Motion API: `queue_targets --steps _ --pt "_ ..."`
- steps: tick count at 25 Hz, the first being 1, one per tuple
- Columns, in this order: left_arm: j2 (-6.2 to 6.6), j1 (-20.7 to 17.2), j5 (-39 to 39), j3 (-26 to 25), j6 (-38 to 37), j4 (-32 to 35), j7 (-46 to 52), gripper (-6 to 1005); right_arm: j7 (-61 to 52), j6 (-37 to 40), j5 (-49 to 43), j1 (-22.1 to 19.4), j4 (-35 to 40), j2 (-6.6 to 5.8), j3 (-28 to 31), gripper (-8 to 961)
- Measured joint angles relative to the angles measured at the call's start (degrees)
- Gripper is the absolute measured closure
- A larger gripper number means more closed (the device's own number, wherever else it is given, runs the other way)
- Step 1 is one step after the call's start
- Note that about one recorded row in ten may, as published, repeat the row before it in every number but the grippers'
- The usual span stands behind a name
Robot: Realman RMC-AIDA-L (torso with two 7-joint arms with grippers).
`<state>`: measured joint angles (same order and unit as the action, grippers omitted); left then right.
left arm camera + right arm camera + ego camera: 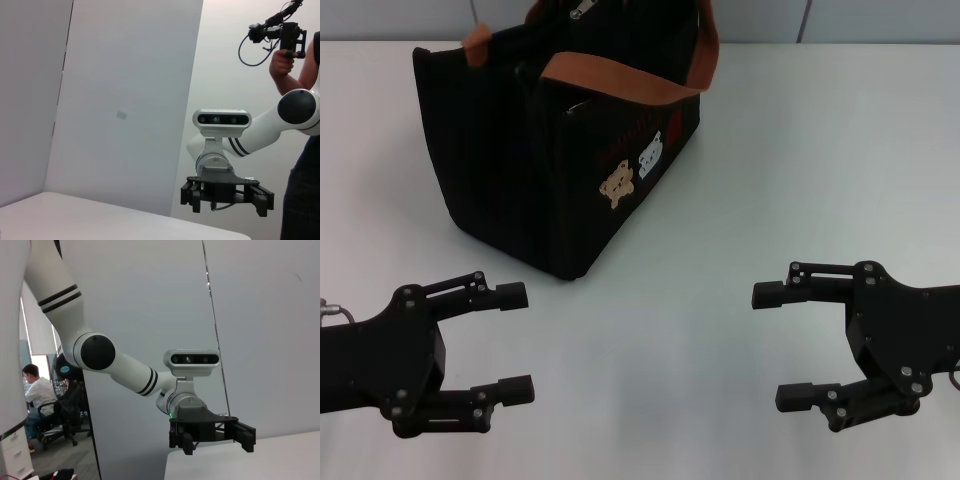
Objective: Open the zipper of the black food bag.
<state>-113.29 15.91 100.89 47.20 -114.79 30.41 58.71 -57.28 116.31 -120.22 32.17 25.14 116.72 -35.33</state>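
Both wide-open, empty, left gripper (517,342) and right gripper (768,346) hover near black food bag (540,160).

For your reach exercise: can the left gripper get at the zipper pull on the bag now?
Probably yes: the open left gripper hangs apart from the bag, with only bare table between; the pull sits uncovered.

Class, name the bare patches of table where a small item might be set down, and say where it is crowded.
Bare white table lies right of the boxy black fabric food bag, and between the open left gripper and open right gripper. The area under the bag is taken.
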Motion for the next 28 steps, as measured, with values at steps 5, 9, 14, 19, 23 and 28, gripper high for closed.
queue_targets --steps 5,9,14,19,23,28 --pt "-0.09 0.18 -0.13 0.00 -0.05 0.00 0.00 164 -0.88 0.26 0.07 0.25 0.00 0.00 0.00 108" --pt "-0.18 0.59 -0.24 -0.05 -0.08 -0.16 0.00 164 -0.90 0.18 0.12 0.35 0.00 0.01 0.01 108" --pt "-0.55 0.79 -0.26 -0.09 -0.09 0.02 0.51 164 -0.90 0.28 0.68 0.34 0.00 0.12 0.09 108" --pt "-0.67 0.83 -0.26 -0.10 -0.09 0.02 0.36 164 -0.94 0.32 1.02 0.12 0.00 0.15 0.10 108" --pt "-0.75 0.91 -0.26 -0.17 -0.09 0.01 0.53 164 -1.04 0.33 1.08 0.03 0.00 0.17 0.17 108" --pt "-0.78 0.81 -0.26 -0.48 -0.08 -0.05 0.56 164 -1.24 0.33 1.08 -0.07 0.00 0.35 0.25 108"
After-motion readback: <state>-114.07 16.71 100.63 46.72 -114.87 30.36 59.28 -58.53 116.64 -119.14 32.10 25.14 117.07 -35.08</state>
